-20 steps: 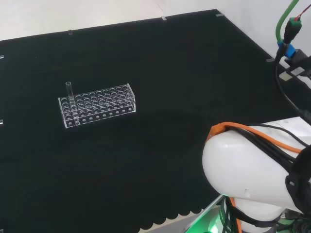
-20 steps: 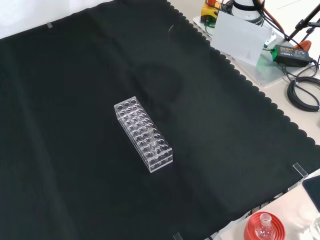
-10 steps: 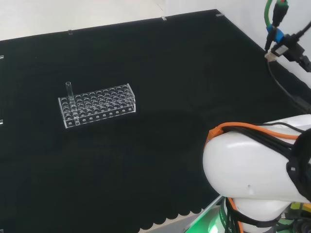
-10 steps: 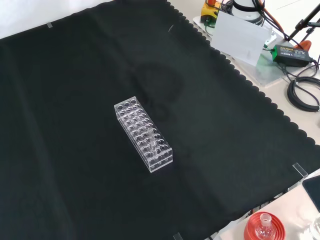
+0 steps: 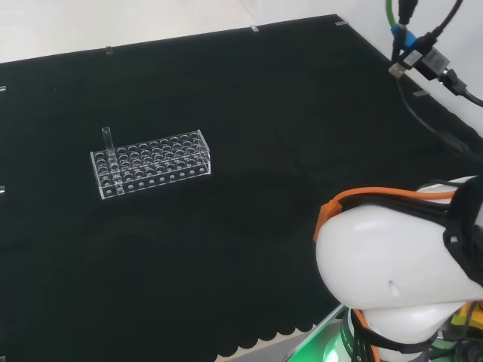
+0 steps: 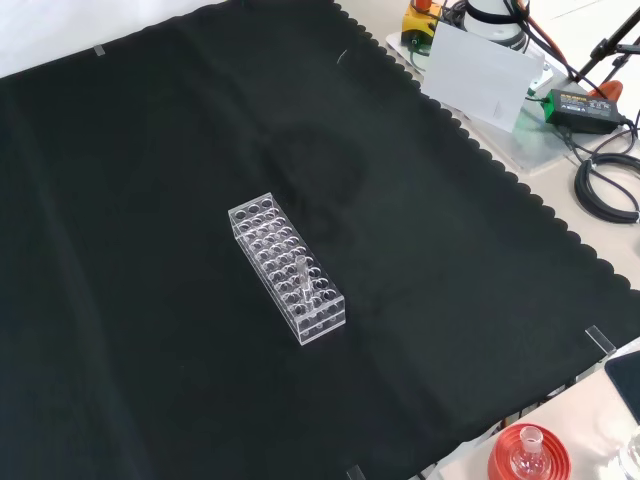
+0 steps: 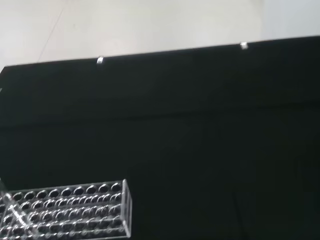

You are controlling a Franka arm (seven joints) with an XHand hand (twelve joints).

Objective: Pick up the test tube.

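In the head view a clear rack (image 5: pixel 151 164) of many round wells lies on the black cloth (image 5: pixel 249 249) at about nine o'clock from the middle of the bench, its long side running across the view. One clear test tube (image 5: pixel 108 145) stands upright in a well at the rack's left end and rises above its top edge; the other wells look empty. The arm's big white link (image 5: pixel 392 271), with an orange cable and black cables over it, sits at about four o'clock. No writing can be read on the rack or the tube. In the front view the rack (image 6: pixel 287 267) lies near the middle of the cloth (image 6: pixel 150 250), slanting from about eleven o'clock to five o'clock, and the test tube (image 6: pixel 300 272) stands upright close to its five o'clock end. Off the cloth at one o'clock stands a blank white card (image 6: pixel 478 72) beside a black power brick (image 6: pixel 582 108) whose label is too small to read; at five o'clock a small flask sits on a red ribbed stand (image 6: pixel 528 452). In the wrist view the rack (image 7: pixel 67 210) is close, with the test tube (image 7: pixel 15 216) near one end of it. Whether the hand is open or closed cannot be told.
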